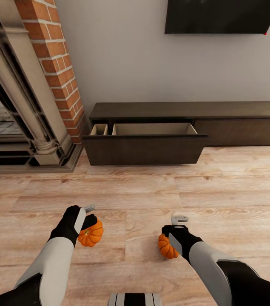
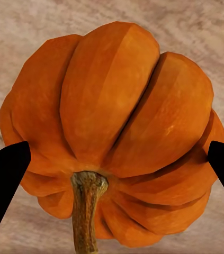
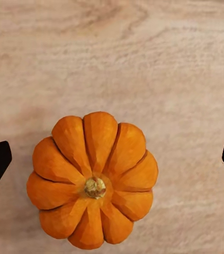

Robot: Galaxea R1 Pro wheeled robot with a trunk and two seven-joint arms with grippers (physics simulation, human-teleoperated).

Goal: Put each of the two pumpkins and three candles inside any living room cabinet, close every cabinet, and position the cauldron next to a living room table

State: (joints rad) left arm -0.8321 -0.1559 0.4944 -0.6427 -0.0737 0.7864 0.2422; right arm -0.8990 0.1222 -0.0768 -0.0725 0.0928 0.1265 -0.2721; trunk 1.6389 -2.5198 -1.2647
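Only one pumpkin sits in a pincer: the left pumpkin (image 1: 91,233) is clamped by the left pincer (image 1: 88,217); the right pumpkin (image 1: 167,246) rests on the floor below the open right pincer (image 1: 175,231). The cabinet (image 1: 186,110)'s open drawer (image 1: 145,146) lies straight ahead across the floor (image 1: 220,187), nearer the left arm.

Left pumpkin (image 1: 91,233): my left gripper (image 1: 88,216) is covering its upper-left side.
Right pumpkin (image 1: 167,246): my right gripper (image 1: 176,231) is hiding part of it.
Drawer (image 1: 152,129): its front panel is blocking the floor inside.
Fireplace (image 1: 11,106): the head view's edge is cutting it off.
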